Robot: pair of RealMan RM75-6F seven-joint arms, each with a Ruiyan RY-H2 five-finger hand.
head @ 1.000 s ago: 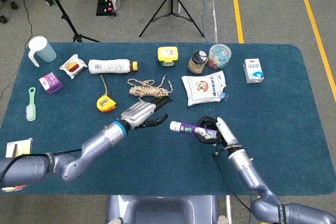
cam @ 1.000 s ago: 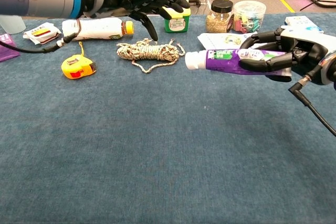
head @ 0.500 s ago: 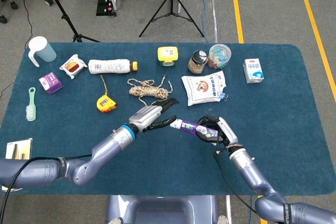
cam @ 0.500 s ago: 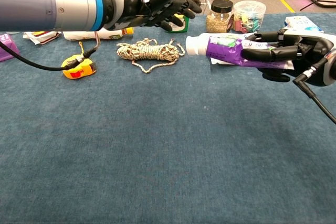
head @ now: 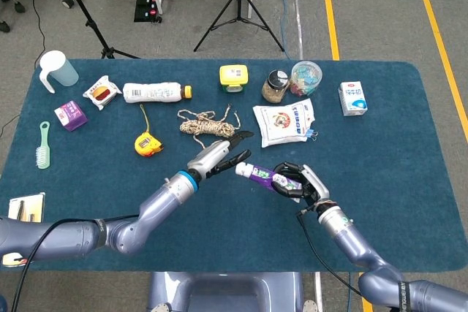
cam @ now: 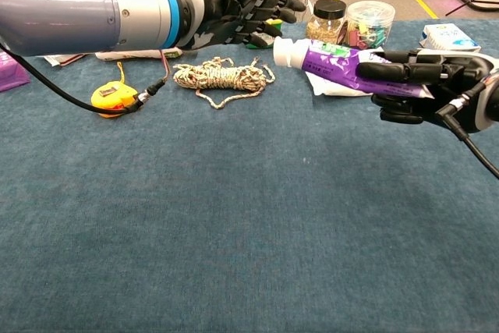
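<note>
My right hand point(head: 300, 183) point(cam: 425, 87) holds a purple and white tube point(head: 257, 174) point(cam: 327, 60) above the table, white cap pointing left. The left hand point(head: 219, 157) point(cam: 242, 7) is open with its fingers spread, and its fingertips are right beside the tube's cap. Whether they touch the cap I cannot tell. Behind both hands lies a coil of rope point(head: 207, 125) point(cam: 221, 76) on the blue cloth.
A yellow tape measure point(head: 146, 143) point(cam: 115, 97), a white bottle point(head: 155, 92), a printed pouch point(head: 285, 121), a jar point(head: 275, 85) point(cam: 325, 23), a tub of clips point(head: 305, 77) point(cam: 369, 23), a yellow box point(head: 233, 77), a small carton point(head: 352, 98) point(cam: 449, 37), a brush point(head: 43, 145) and a jug point(head: 57, 69) lie around.
The left hand has moved right and opened its fingers toward the tube's cap. The right hand has kept the tube nearly where it was.
</note>
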